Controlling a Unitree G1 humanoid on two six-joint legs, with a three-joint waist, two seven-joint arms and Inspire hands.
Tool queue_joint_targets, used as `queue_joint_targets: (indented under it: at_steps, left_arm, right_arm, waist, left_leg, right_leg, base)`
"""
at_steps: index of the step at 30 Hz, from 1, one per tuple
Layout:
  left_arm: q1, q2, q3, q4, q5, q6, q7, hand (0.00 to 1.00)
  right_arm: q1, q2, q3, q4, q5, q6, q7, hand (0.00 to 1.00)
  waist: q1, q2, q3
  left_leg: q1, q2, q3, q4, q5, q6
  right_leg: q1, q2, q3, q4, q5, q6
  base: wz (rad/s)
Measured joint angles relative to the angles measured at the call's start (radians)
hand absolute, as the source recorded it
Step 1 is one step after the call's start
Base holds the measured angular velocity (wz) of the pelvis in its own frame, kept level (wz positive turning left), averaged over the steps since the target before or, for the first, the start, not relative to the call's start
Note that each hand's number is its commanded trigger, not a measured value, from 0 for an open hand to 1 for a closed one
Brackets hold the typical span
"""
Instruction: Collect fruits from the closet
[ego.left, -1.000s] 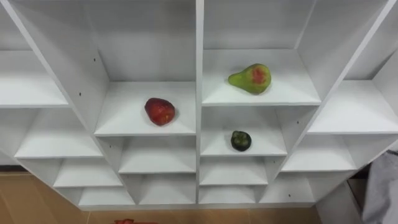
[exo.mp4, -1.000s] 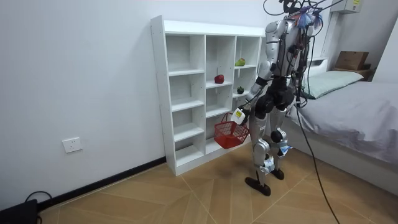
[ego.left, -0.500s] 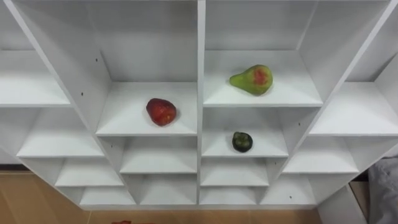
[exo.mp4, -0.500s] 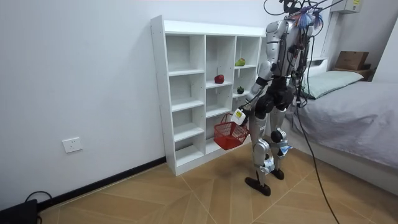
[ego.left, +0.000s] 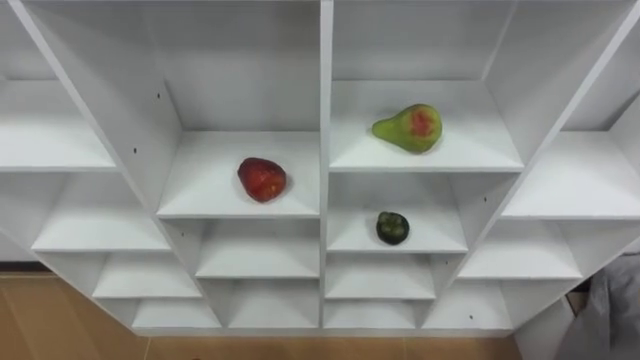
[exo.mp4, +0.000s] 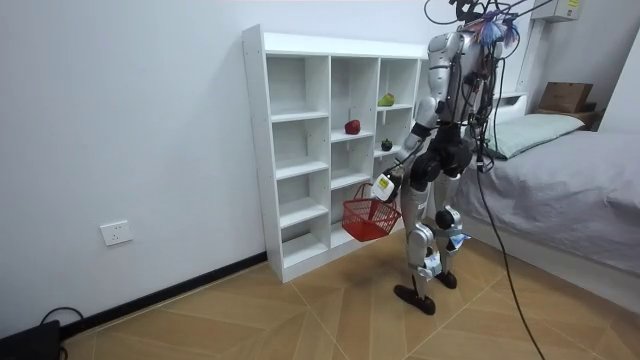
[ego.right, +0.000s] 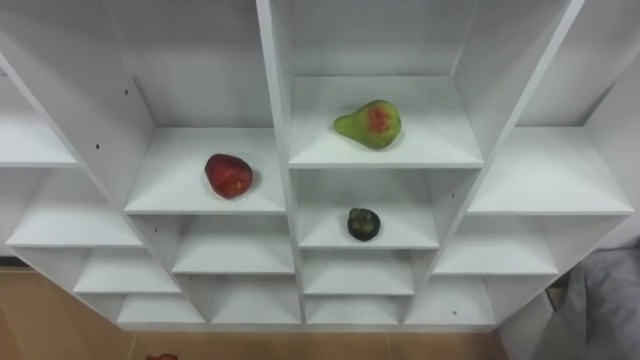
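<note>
The robot stands upright on the wooden floor, close in front of the white cubby shelf, with a bed under a grey cover behind it at the room view's right. Its left hand is clenched round the handle of a red wire basket, which hangs beside its thigh, just in front of the shelf's lower compartments.

All three fruits lie in the shelf. A red apple rests in the compartment left of the central upright, on the right half of its board, toward the front edge and near the upright. A green pear with a red blush lies on its side in the compartment right of the upright, on a slightly higher board, about midway across, its narrow end pointing left. A small dark green fruit sits on the board directly beneath the pear's, near the middle and close to the front edge. No writing can be made out on the fruits or the shelf.

A white wall socket sits low on the wall at the room view's left.
</note>
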Motion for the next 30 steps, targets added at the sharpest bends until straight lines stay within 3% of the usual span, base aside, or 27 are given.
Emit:
queue_joint_targets:
  at_steps: [8, 13, 20, 23, 30]
  left_arm:
    - [-0.042, 0.008, -0.008, -0.037, 0.020, -0.014, -0.003, 1.00]
    - [-0.044, 0.004, -0.067, -0.130, 0.019, -0.063, 0.015, 1.00]
    - [-0.076, 0.006, -0.086, -0.158, 0.025, -0.086, 0.018, 1.00]
    - [-0.087, 0.006, -0.087, -0.176, 0.023, -0.117, 0.019, 1.00]
    - [-0.100, 0.010, -0.125, -0.231, 0.014, -0.138, 0.021, 1.00]
  right_arm:
    - [-0.002, -0.001, 0.000, 0.000, -0.029, -0.018, -0.010, 0.00]
    - [-0.007, -0.001, 0.002, -0.001, -0.051, -0.025, -0.021, 0.00]
    - [-0.007, -0.001, 0.028, -0.021, -0.130, -0.061, -0.040, 0.00]
    - [-0.002, -0.001, 0.040, -0.073, -0.179, -0.065, -0.053, 0.00]
    - [0.017, 0.000, 0.065, -0.313, -0.345, -0.083, -0.077, 0.00]
  waist:
    - [-0.006, -0.007, 0.0042]
    - [-0.006, -0.016, 0.0068]
    - [-0.002, -0.031, 0.0074]
    - [0.001, -0.033, 0.0049]
    - [0.001, -0.031, 0.0030]
  left_leg:
    - [-0.001, -0.001, -0.002, 0.000, 0.000, 0.000]
    - [-0.002, -0.001, -0.003, -0.001, 0.000, 0.000]
    - [-0.002, -0.001, -0.001, 0.000, 0.000, 0.000]
    - [-0.001, -0.001, 0.003, 0.000, 0.000, 0.000]
    - [-0.005, 0.001, 0.022, 0.009, 0.000, 0.000]
  right_leg:
    - [-0.001, -0.001, 0.000, 0.000, 0.000, 0.000]
    - [-0.001, -0.002, -0.002, 0.000, -0.001, 0.001]
    - [-0.004, 0.000, 0.002, 0.001, -0.001, 0.001]
    - [-0.006, -0.001, 0.006, 0.004, 0.000, 0.001]
    - [-0.021, -0.001, 0.014, 0.020, 0.001, -0.001]
  base:
    - [0.00]
    - [0.00]
    - [0.00]
    - [-0.03]
    - [-0.07]
